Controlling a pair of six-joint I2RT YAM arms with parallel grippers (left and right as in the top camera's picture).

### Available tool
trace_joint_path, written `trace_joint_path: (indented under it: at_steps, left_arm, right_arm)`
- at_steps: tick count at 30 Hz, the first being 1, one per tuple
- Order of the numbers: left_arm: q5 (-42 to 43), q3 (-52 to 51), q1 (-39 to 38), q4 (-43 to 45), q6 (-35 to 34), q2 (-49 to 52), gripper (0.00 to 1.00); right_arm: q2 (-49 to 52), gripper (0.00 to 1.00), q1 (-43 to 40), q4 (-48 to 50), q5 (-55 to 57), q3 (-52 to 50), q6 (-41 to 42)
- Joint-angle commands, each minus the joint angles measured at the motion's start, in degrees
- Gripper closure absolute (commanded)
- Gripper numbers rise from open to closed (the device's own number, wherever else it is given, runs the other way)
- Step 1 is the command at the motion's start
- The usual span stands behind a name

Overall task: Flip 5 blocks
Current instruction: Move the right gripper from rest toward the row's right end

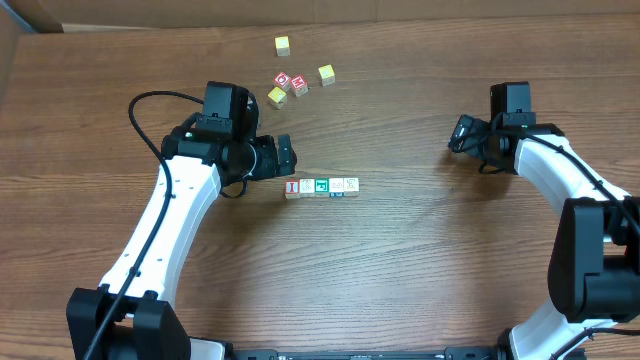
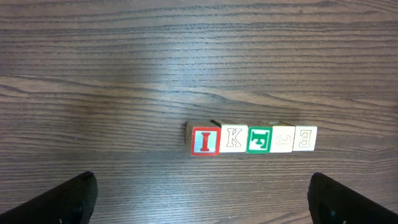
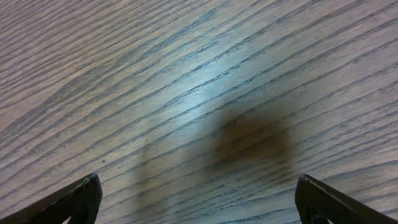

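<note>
From overhead I see the left gripper point(image 1: 286, 158) over the left half of the table point(image 1: 420, 270). Its jaws are spread wide and hold nothing. It sits just beside the left end of the blocks point(image 1: 320, 187), and I see no contact.

The blocks lie in one straight row near the table's centre, each touching the next. The overhead view gives mainly their colours. The left wrist view resolves the faces, from left to right:
- a red-bordered block point(image 2: 206, 140) printed I
- a pale block point(image 2: 234, 139) printed K
- a green block point(image 2: 259, 139)
- a fourth block point(image 2: 282, 138) with a faint print I cannot read
- an end block point(image 2: 305, 137) with what looks like an E

In that view the two dark fingertips sit at the lower corners, well apart, and the row lies beyond them.

Only the overhead view shows the loose cubes toward the far edge. There are three yellow cubes point(image 1: 277, 96) and, among them, two red cubes point(image 1: 283, 81).

On the right, the right gripper point(image 1: 460, 133) is well apart from the row, with its jaws wide and empty. The right wrist view shows only bare wood grain and a dark shadow patch between its fingers.
</note>
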Motion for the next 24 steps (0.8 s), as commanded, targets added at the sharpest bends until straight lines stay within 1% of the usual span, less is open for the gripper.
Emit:
trace_joint_path:
  at_steps: [1, 13, 19, 24]
  left_arm:
    - [-0.4, 0.1, -0.1, 0.0, 0.7, 0.0, 0.0]
    - [-0.4, 0.1, -0.1, 0.0, 0.7, 0.0, 0.0]
    - [-0.4, 0.1, -0.1, 0.0, 0.7, 0.0, 0.0]
    - [-0.4, 0.1, -0.1, 0.0, 0.7, 0.0, 0.0]
  right_arm:
    - [0.2, 0.0, -0.2, 0.3, 0.6, 1.0, -0.5]
    - [0.2, 0.0, -0.2, 0.6, 0.5, 1.0, -0.4]
    - [0.2, 0.0, -0.2, 9.0, 0.5, 1.0, -0.4]
    - [0.2, 0.0, -0.2, 10.1, 0.0, 1.0, -0.4]
